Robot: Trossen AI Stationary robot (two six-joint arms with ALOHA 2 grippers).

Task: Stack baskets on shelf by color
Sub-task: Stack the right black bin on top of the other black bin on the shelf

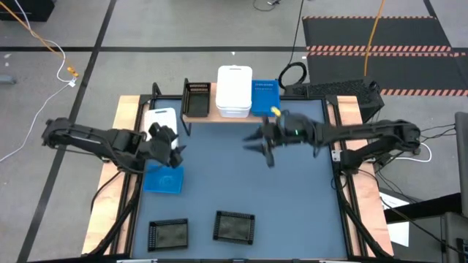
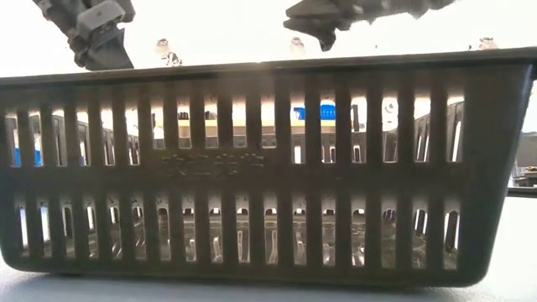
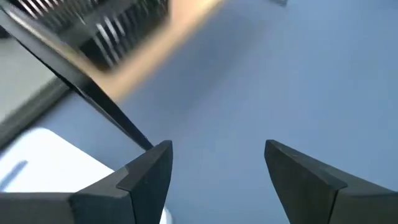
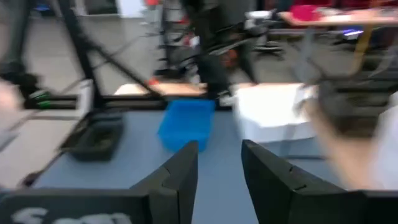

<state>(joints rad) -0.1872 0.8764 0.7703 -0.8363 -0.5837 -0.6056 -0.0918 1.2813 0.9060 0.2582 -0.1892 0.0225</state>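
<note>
The left gripper hangs released and empty between the white basket and blue basket, both off the shelf. The right gripper, parted and empty, moves quickly before the shelf. Either basket should be gripped squarely by one rim.

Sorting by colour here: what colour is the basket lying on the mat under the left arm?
Bright blue; the blue plastic basket shows best in the high view.
</note>
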